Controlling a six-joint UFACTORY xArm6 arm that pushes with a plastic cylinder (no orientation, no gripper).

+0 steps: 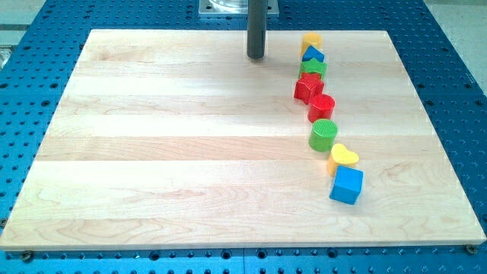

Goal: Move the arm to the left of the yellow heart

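Note:
The yellow heart (344, 157) lies on the wooden board at the view's lower right, in a line of blocks. Above it is a green cylinder (323, 135), and below it a blue cube (347, 185). My tip (255, 56) is near the view's top centre, far up and to the left of the yellow heart, touching no block. The rod rises from it out of the top of the view.
The line of blocks runs on upward: a red cylinder (321, 107), a red star (308, 87), a green block (313, 68), a blue triangular block (313, 55) and a yellow block (311, 39). The wooden board (152, 152) lies on a blue perforated table.

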